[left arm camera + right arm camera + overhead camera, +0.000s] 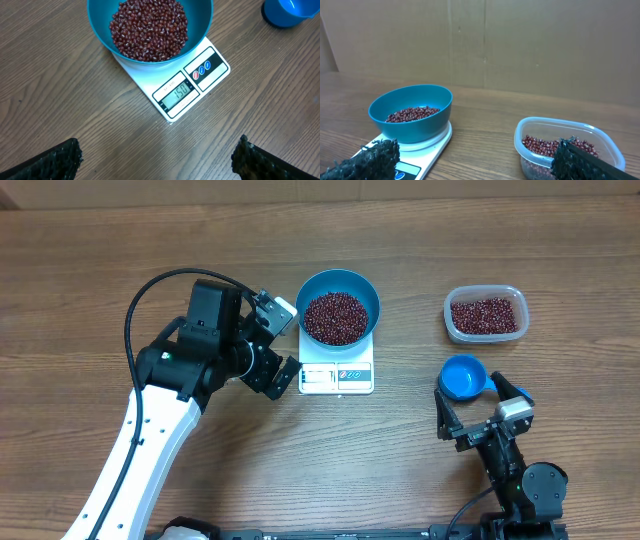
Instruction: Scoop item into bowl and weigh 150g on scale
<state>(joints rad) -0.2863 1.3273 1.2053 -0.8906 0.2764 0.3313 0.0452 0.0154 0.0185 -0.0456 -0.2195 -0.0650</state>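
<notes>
Blue bowl [340,278], seated on the white scale [337,378] and holding the beans [337,317], lies just ahead of the wide-open, empty left tool [288,342], the nearer one, and well ahead-left of the wide-open, empty right tool [480,402].

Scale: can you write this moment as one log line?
beans in bowl on scale | display reads 150 | left gripper open, empty, beside scale | right gripper open, empty | scoop on table
</notes>
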